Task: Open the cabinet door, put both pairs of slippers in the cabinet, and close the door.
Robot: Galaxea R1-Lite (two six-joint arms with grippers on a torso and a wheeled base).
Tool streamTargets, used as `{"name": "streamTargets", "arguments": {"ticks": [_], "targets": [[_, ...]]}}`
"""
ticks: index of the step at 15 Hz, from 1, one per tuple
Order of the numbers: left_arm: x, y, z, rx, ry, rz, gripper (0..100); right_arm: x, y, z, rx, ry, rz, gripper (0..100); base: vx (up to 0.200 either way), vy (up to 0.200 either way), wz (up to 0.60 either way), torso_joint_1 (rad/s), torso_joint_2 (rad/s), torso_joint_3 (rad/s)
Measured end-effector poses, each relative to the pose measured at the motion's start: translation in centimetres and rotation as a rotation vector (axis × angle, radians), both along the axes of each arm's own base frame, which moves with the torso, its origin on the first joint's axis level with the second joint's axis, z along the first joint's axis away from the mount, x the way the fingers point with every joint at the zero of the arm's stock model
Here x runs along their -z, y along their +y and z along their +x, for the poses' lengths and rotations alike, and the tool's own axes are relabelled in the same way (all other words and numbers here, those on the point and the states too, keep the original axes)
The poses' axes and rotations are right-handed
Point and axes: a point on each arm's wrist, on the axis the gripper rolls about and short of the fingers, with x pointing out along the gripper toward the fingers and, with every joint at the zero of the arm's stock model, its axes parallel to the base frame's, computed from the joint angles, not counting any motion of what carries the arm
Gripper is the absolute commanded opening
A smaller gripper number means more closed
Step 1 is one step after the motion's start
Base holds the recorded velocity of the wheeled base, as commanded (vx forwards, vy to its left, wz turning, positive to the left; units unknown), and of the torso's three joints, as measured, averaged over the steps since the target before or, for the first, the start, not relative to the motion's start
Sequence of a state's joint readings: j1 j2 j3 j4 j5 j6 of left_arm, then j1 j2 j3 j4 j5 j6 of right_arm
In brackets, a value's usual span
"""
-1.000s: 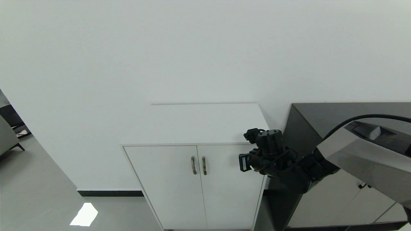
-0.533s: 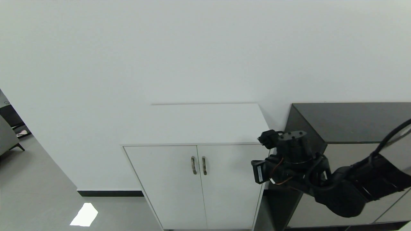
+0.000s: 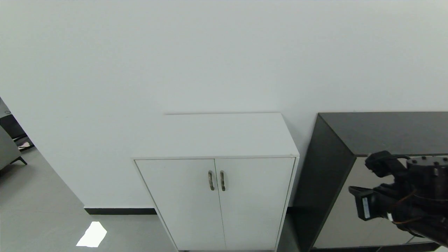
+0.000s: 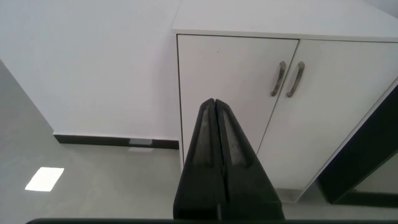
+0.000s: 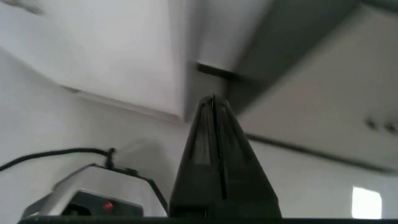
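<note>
The white cabinet (image 3: 224, 134) stands against the wall with both doors shut. Its two metal handles (image 3: 211, 180) (image 3: 222, 180) sit side by side at the middle seam. My right arm's wrist (image 3: 402, 199) hangs low on the right, in front of the black cabinet and well apart from the white one. The right gripper (image 5: 212, 102) is shut with nothing in it. My left gripper (image 4: 214, 102) is shut and empty too, held low in front of the left door (image 4: 230, 81), some way short of the handles (image 4: 280, 78).
A black cabinet (image 3: 371, 127) with a glossy front stands close beside the white one, on its right. Grey floor (image 3: 42, 210) lies open to the left, with a bright patch (image 3: 91, 234) on it and a chair (image 3: 7, 148) at the far left edge.
My right arm has swung right and upward, from the white cabinet's right edge to the front of the black cabinet. The doors stayed shut.
</note>
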State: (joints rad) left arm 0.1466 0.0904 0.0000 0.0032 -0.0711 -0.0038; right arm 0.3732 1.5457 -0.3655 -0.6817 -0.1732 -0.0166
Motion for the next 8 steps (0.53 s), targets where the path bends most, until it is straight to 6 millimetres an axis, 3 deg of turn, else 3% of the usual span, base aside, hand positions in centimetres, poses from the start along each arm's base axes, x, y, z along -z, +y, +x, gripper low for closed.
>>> {"name": "streamTargets", "arguments": {"ticks": [2, 8], "targets": [[0.0, 0.0, 0.0, 0.0, 0.0, 0.001, 0, 0.7, -2.2, -2.6, 0.043, 0.023, -0.008, 0, 0.0, 0.0, 0.0, 0.0, 0.0, 0.0], [0.0, 0.0, 0.0, 0.0, 0.0, 0.001, 0, 3.0, -4.5, -8.8, 0.053, 0.098, -0.012, 0, 0.0, 0.0, 0.0, 0.0, 0.0, 0.0]]}}
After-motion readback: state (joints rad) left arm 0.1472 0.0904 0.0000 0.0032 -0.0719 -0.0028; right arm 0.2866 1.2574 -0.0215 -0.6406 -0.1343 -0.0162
